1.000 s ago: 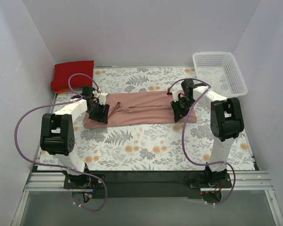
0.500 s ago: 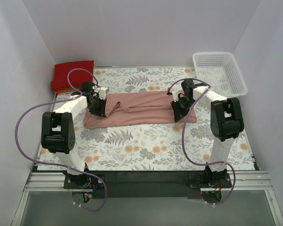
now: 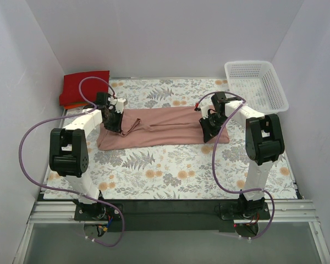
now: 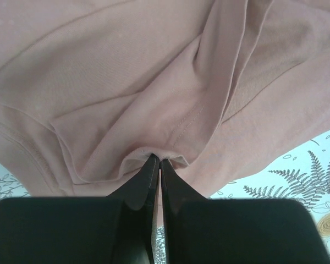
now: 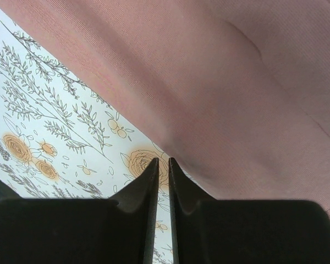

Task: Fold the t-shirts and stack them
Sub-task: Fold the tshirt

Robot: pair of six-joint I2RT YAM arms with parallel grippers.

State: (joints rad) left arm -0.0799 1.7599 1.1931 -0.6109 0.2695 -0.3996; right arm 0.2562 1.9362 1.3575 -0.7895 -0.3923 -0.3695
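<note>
A robot lab cell: plain white panels [image 3: 165,33] box in the worktop [image 3: 170,176], and two robot arms [image 3: 264,143] are bolted to an aluminium rail [image 3: 297,212].

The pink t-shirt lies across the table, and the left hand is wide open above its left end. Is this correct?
Not quite: the left hand is shut, pinching a fold of the pink t-shirt at its left end, as the left wrist view shows. The shirt does lie across the table.
</note>
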